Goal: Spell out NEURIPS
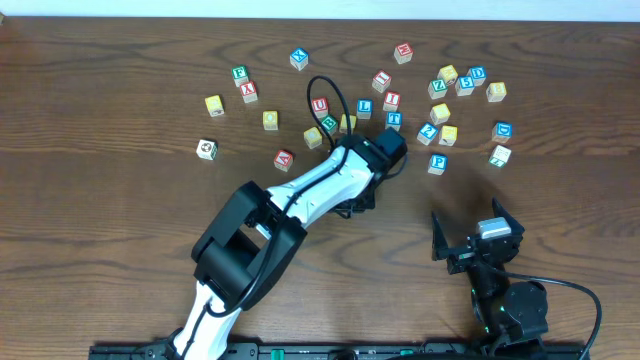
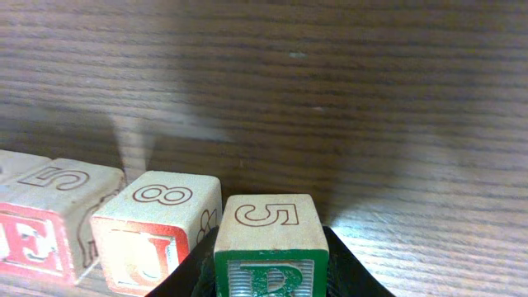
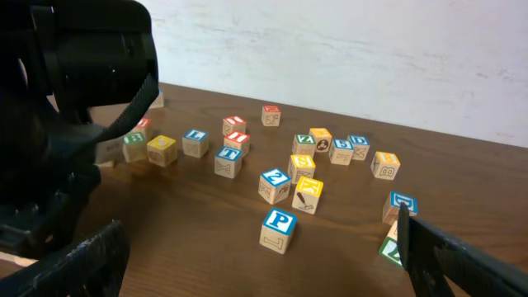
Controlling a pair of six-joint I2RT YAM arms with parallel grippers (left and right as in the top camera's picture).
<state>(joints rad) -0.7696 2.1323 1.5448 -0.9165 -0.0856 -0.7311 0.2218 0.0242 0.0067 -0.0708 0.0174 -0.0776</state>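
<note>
Red E cube and red U cube sit side by side on the counter. Green R cube just right of U, clamped between left fingers. Blue P cube loose, farther right. Right fingers spread wide, holding nothing.

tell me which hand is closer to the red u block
Left. The left hand grips the green R block, which stands right beside the red U block. The right hand hangs open far off, beyond the blue P block.
</note>
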